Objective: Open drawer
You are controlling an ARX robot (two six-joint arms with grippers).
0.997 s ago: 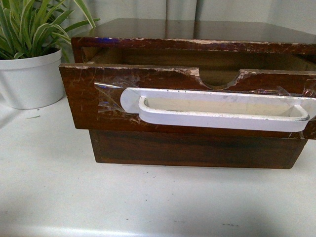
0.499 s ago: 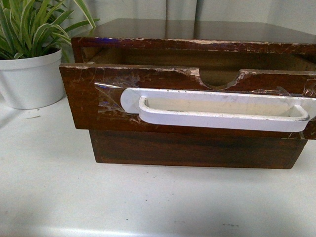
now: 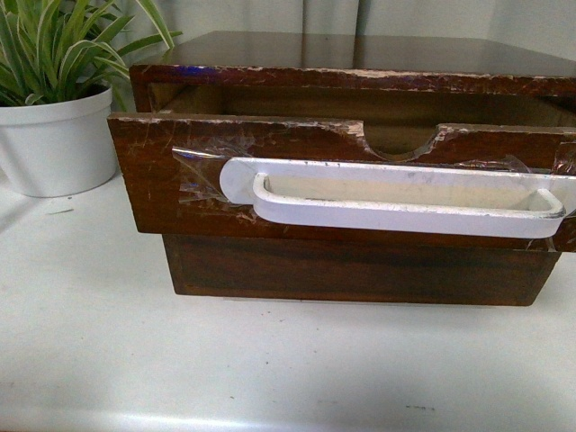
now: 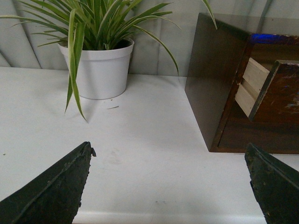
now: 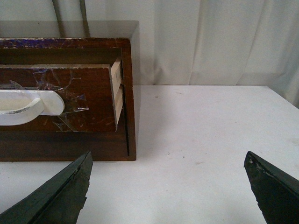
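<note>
The drawer (image 3: 180, 175) has a dark brown scratched front with a half-round notch and a long white handle (image 3: 396, 202) taped on. It stands pulled partly out of its dark wooden cabinet (image 3: 360, 54). Its pale side boards show in the left wrist view (image 4: 252, 84) and the right wrist view (image 5: 116, 88). Neither arm shows in the front view. My left gripper (image 4: 168, 156) is open and empty over the white table, left of the cabinet. My right gripper (image 5: 168, 161) is open and empty over the table, right of the cabinet.
A white pot (image 3: 54, 144) with a striped green plant stands left of the cabinet; it also shows in the left wrist view (image 4: 100, 70). A plain dark wooden panel (image 3: 351, 270) sits under the open drawer. A pale curtain (image 5: 210, 42) hangs behind the white table (image 3: 270, 360).
The view has shifted very slightly; the drawer and cabinet sit a touch higher in the picture. The drawer is as far out as before.
</note>
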